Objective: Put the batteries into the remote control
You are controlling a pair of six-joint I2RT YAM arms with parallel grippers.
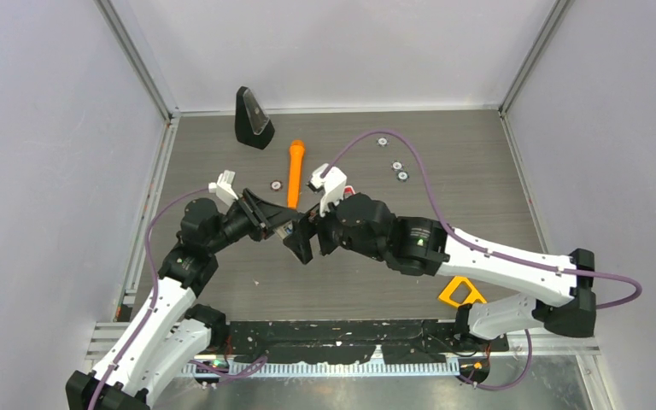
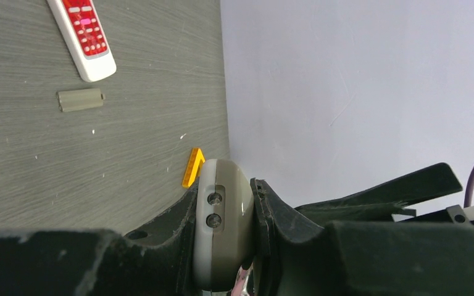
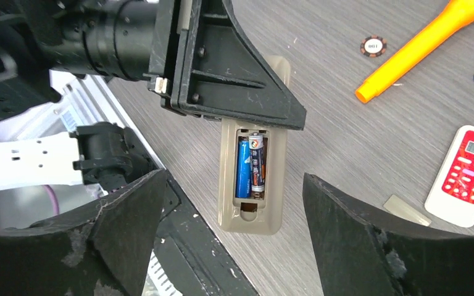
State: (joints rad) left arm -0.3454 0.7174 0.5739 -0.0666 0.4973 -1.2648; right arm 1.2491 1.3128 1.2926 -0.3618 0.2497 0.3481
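My left gripper (image 2: 225, 246) is shut on a beige remote control (image 3: 251, 213) and holds it above the table, back side up. Its end shows between the left fingers (image 2: 222, 222). The battery compartment is open. Two batteries lie side by side in it, a blue one (image 3: 242, 168) and a dark grey one (image 3: 258, 163). My right gripper (image 3: 233, 185) is open, its fingers (image 3: 117, 234) spread wide on either side of the remote's free end without touching it. In the top view the two grippers meet at mid-table, left (image 1: 280, 224) and right (image 1: 303, 243), and hide the remote.
A loose beige battery cover (image 2: 80, 100) lies beside a white-and-red remote (image 2: 83, 34). An orange flashlight (image 1: 295, 171), a black stand (image 1: 252, 120) and several small round discs (image 1: 397, 166) lie further back. A yellow piece (image 1: 461, 292) lies near the right arm.
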